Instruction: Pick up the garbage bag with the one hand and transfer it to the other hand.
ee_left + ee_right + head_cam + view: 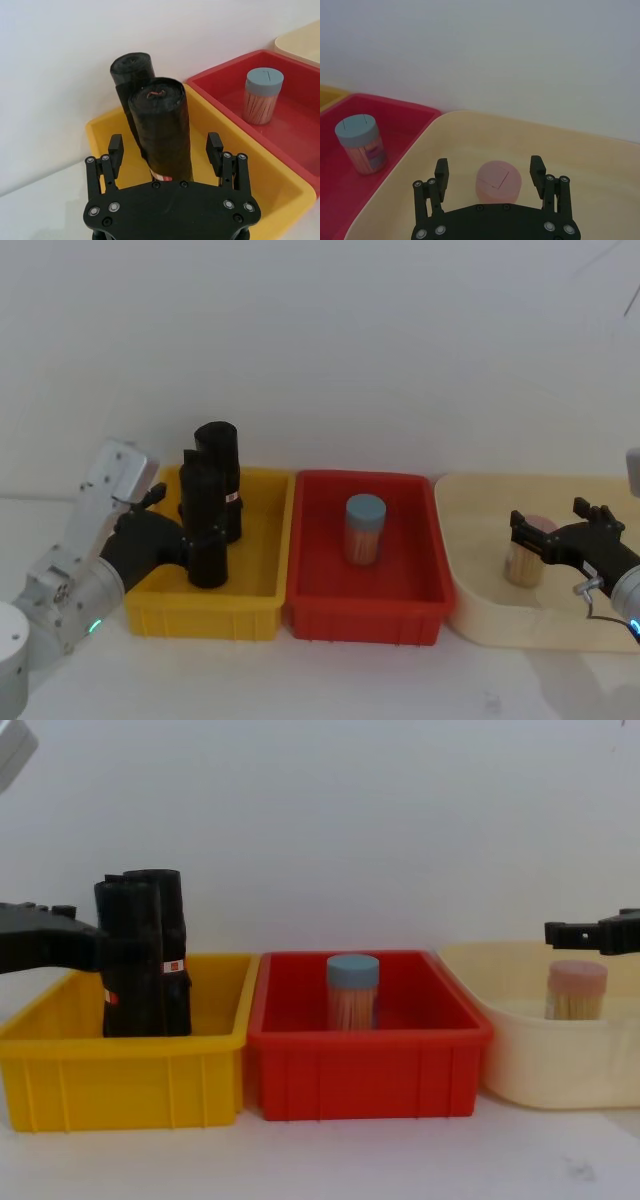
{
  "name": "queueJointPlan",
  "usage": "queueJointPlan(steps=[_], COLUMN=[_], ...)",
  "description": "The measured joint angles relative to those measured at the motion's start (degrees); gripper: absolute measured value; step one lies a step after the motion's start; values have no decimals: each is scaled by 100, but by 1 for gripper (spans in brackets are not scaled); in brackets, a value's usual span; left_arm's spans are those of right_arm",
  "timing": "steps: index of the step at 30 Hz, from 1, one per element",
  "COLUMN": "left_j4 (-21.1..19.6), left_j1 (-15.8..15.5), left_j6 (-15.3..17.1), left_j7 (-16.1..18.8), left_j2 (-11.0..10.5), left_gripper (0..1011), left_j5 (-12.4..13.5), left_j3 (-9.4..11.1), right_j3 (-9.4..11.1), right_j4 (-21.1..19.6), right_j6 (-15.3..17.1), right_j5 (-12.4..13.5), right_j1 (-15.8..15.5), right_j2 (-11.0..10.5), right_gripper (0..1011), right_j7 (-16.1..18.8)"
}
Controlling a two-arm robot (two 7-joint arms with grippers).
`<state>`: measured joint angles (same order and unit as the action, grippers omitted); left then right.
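Stands at the grasp step, with the left tool (pixel 165 142) spread wide on either side of the nearer garbage bag (pixel 160 120), upright in the yellow bin (pixel 97 127) just in front of a twin roll (pixel 131 70), and gripping nothing. Calls next for closing on that roll alone, lifting clear, then carrying across to the right tool (pixel 489 166), open and empty above the cream tray (pixel 580 160), well apart.

second roll (pixel 131 67): half hidden behind garbage bag (pixel 162 125) | red label (pixel 172 965): unreadable
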<state>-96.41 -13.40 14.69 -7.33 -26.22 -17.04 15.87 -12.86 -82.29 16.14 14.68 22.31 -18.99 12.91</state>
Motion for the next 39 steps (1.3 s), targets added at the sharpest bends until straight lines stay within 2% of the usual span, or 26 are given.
queueJointPlan(steps=[10,20,28,30,31,33,36,39], left_j4=[639,1044,1239,1260,1268,1293,1320,1334], left_j1=[-572,-894,-1046,-1063,-1070,-1090,-1111,-1122], left_j6=[-32,10,38,40,41,44,48,50], left_j7=[-333,-473,-537,-545,-547,-556,-566,-570], left_j2=[225,407,494,503,507,519,532,538], left_gripper=[1001,992,817,739,739,640,558,539], left_j5=[-23,-30,-35,-36,-36,-36,-36,-36], left_j3=[145,218,255,259,260,265,270,272], right_j3=[0,0,0,-1,-1,-1,0,-1], right_j4=[0,1,0,0,0,0,0,0], right_j6=[0,0,0,0,0,0,0,0], right_j5=[0,0,0,0,0,0,0,0], right_j1=[0,0,0,0,0,0,0,0], right_j2=[0,0,0,0,0,0,1,0], right_gripper=[999,1000,1000,1000,1000,999,999,999], right_j7=[0,0,0,0,0,0,0,0])
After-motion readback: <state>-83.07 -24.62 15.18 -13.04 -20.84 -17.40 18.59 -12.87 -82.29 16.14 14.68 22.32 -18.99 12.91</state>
